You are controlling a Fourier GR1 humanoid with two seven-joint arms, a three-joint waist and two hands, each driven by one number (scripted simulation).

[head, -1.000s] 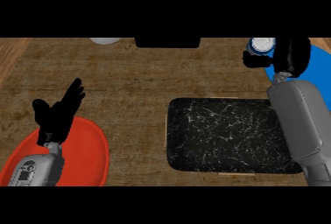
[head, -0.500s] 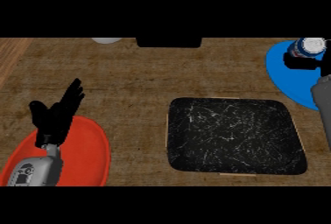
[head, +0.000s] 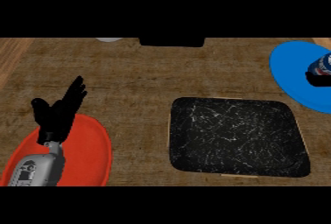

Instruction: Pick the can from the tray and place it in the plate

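Right hand (head: 317,79), grip unclear, beside can (head: 322,64) over blue plate (head: 291,70) at counter's right edge.

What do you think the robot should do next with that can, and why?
Probably lower the can onto the blue plate and open the right hand. The can is already over the plate at the right edge, fingers curled on it, and the black tray no longer holds it. The left hand rests open over the red plate.

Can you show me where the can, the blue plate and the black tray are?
can (head: 322,64), head view, its side.
blue plate (head: 291,65), head view, bare left part.
black tray (head: 236,136), head view, its bare middle.
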